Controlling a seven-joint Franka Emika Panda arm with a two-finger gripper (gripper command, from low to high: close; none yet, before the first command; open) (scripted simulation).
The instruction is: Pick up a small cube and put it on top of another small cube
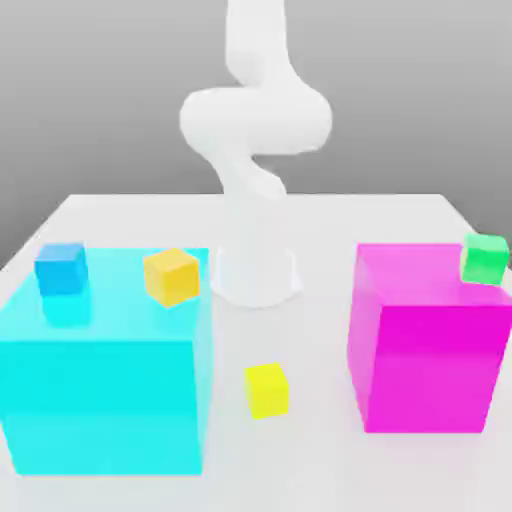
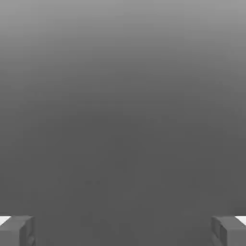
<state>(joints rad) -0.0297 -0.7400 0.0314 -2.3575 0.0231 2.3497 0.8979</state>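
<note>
Gripper (image 2: 123, 230) spread wide, nothing between fingertips (image 2: 17, 230); hand view faces blank grey, no cube in reach. Arm (image 1: 255, 120) folded high, upper centre of exterior frame, likely start pose. Lemon-yellow cube (image 1: 267, 389) alone on table (image 1: 300, 340), lower centre, between big blocks, open for top grasp. Amber cube (image 1: 172, 276) atop cyan block (image 1: 105, 360), left, beside blue cube (image 1: 61, 268). Green cube (image 1: 485, 258) on magenta block (image 1: 430, 340), right.
</note>
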